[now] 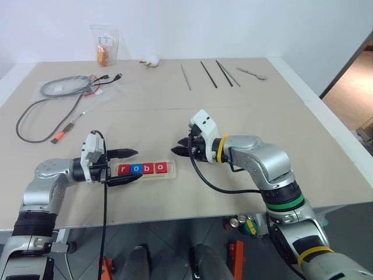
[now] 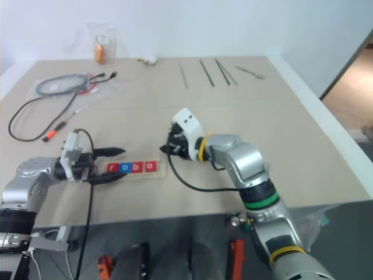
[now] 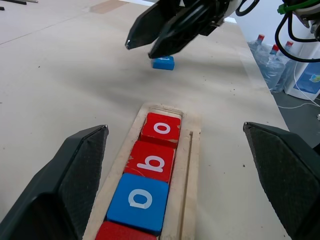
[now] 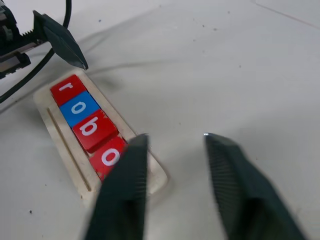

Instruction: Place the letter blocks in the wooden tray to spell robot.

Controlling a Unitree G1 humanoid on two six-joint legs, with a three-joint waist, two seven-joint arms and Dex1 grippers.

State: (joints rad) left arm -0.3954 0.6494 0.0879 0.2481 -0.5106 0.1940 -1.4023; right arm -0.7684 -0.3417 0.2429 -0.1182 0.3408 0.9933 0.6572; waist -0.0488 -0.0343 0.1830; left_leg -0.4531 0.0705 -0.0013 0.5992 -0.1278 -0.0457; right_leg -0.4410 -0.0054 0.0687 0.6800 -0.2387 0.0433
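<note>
Lying beyond the wooden tray [image 3: 186, 150], a blue block [image 3: 163, 63] sits under the right hand [image 3: 152, 44].

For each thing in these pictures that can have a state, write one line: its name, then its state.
wooden tray: lying flat, four slots filled, end slot bare.
letter blocks: four seated in tray, reading r, o, b, o.
blue block: loose on table beyond tray.
left gripper: open, straddling tray's r end.
right gripper: open, empty, above the blue block.
</note>
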